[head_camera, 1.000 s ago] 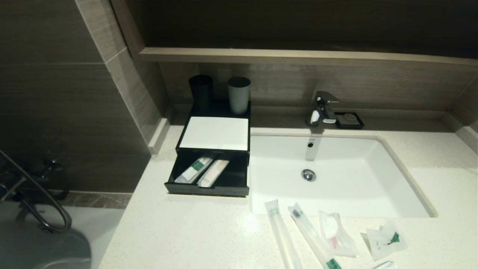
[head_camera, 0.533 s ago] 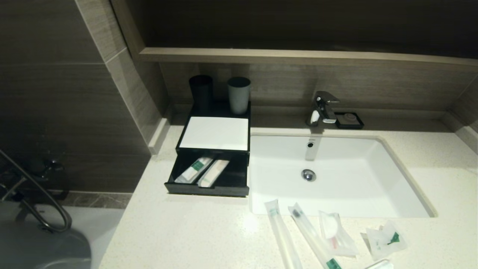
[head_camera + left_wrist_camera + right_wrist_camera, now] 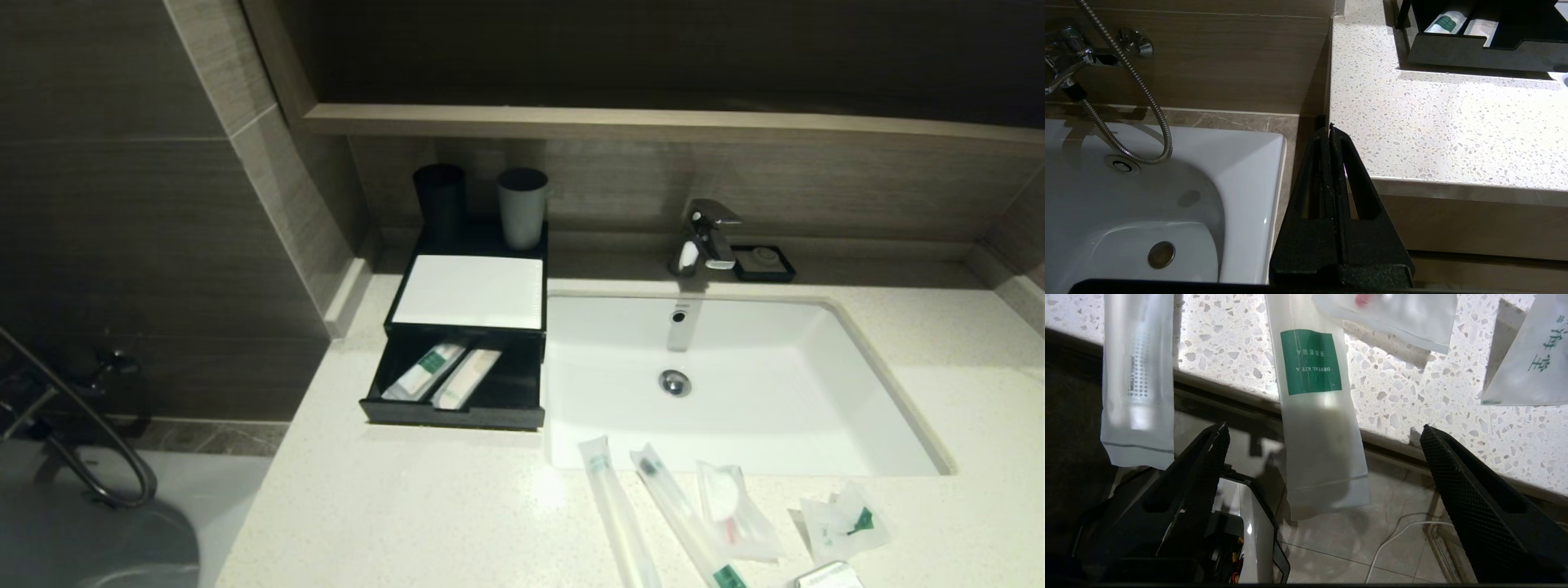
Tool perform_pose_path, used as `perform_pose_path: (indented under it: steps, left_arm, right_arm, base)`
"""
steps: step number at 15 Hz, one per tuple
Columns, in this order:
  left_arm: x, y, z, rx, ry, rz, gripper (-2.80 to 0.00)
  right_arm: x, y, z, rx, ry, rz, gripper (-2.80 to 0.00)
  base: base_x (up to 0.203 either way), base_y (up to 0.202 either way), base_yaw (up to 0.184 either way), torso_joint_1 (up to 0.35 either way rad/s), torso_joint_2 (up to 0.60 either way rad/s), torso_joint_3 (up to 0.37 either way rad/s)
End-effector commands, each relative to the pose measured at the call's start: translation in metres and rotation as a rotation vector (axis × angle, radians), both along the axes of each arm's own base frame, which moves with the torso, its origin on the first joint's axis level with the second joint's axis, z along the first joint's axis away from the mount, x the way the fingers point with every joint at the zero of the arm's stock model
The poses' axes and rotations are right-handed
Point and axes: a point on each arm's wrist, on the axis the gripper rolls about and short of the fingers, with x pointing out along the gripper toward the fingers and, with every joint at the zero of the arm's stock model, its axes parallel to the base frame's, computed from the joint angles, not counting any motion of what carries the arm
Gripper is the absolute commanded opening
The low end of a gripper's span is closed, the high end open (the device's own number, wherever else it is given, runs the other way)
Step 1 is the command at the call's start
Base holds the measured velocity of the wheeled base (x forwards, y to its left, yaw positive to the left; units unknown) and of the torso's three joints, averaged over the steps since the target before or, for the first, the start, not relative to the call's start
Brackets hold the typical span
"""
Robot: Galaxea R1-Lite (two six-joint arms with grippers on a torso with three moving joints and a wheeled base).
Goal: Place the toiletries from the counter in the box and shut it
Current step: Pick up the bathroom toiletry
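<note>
Since earlier, right gripper [image 3: 1323, 433] is seen risen at six o'clock, spread wide, empty, below dental packet [image 3: 1314, 416]; pickup judged imminent.

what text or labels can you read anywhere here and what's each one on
"DENTAL KIT", upside down as shown: green label on the long packet overhanging the counter edge.
"MOLLY TOWN", small, reading uncertain: along the other long packet.
Small characters above "DENTAL KIT" on that label: too small to read.
Green characters on the squarish packet: cut off, not readable.
Green marks on the packets in the box drawer: too blurred.
</note>
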Motion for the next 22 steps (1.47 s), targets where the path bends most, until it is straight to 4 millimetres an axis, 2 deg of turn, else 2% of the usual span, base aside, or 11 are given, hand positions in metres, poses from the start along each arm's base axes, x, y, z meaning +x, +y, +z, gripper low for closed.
perform_pose_path:
  steps: [1, 7, 8, 22]
  left_arm:
    - [0.0001, 0.0000, 0.0000, 0.000, 0.001, 0.000, -2.80]
    - [0.0000, 0.0000, 0.0000, 0.000, 0.000, 0.001, -2.80]
    - [0.0000, 0.0000, 0.0000, 0.000, 0.000, 0.001, -2.80]
    - [0.0000, 0.0000, 0.0000, 0.000, 0.000, 0.001, -2.80]
  right_arm:
    - [0.0000, 0.0005, 0.0001, 0.007, 0.002, 0.000, 0.00]
    - [0.0000, 0.0011, -0.0016, 0.002, 0.016, 0.008, 0.00]
    - [0.0000, 0.0013, -0.0021, 0.000, 0.019, 0.009, -2.80]
    - [-0.0003, 0.0011, 0.0009, 0.017, 0.014, 0.015, -2.80]
  base:
    - [0.000, 0.000, 0.000, 0.000, 0.00, 0.000]
    - [0.000, 0.000, 0.000, 0.000, 0.00, 0.000]
    - [0.000, 0.000, 0.000, 0.000, 0.00, 0.000]
    - [0.000, 0.000, 0.000, 0.000, 0.00, 0.000]
